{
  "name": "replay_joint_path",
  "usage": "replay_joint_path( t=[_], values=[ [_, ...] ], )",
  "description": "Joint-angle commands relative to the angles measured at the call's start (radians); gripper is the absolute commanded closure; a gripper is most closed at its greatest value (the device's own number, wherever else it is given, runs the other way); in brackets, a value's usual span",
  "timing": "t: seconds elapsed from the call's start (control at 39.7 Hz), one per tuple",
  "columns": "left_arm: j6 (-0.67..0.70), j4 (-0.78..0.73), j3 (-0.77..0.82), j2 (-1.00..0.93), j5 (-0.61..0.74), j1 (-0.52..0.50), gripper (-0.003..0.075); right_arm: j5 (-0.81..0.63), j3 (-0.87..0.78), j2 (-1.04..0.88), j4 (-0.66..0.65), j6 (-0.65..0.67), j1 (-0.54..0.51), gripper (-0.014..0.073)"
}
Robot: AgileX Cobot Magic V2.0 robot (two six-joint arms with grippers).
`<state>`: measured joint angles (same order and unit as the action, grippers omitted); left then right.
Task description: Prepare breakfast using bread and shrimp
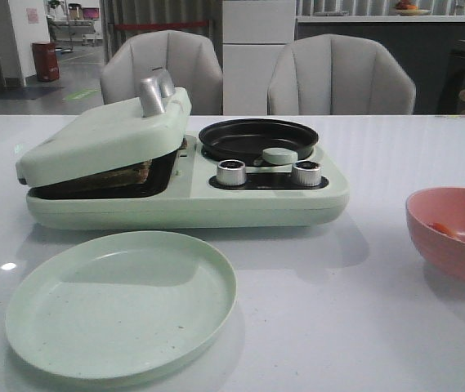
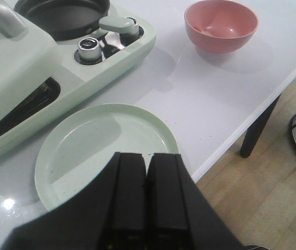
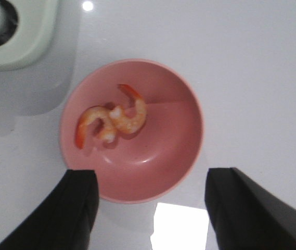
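Left gripper (image 2: 148,200): black fingers nearly closed, poised over the near rim of a pale green plate (image 2: 106,148).
Plate: bare, on the white table (image 2: 215,104).
Beyond the plate: mint green breakfast maker (image 1: 183,200); lid (image 1: 101,135) tilted, part shut over a dark-crusted bread slice (image 1: 109,175); black round pan (image 1: 257,137) and two silver knobs (image 1: 232,173) alongside.
Right gripper (image 3: 150,208): fingers spread wide, straddling a pink bowl (image 3: 153,172) directly beneath.
Bowl contents: two curled pink-orange shrimp (image 3: 111,122), touching.
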<state>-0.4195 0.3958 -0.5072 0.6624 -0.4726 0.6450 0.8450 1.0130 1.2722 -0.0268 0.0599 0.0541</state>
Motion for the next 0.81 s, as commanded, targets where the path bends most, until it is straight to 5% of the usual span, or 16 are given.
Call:
replay_joint_path(
  t=[0.0,0.28,0.68,0.78],
  values=[
    [0.012,0.016,-0.027,-0.004,0.07,-0.004,0.0622,-0.035,0.056,0.052,0.01,-0.047,-0.075,0.005],
    [0.012,0.016,-0.027,-0.004,0.072,-0.004,0.0622,-0.072,0.082,0.246,0.211,-0.203,-0.207,0.0108],
    [0.012,0.016,-0.027,-0.004,0.072,-0.004,0.0622,-0.198,0.091,0.419,0.221,-0.217,-0.204,0.0179],
    [0.012,0.016,-0.027,-0.004,0.072,-0.004,0.0622,-0.201,0.091,0.461,0.221,-0.217,-0.204,0.0301]
  ],
)
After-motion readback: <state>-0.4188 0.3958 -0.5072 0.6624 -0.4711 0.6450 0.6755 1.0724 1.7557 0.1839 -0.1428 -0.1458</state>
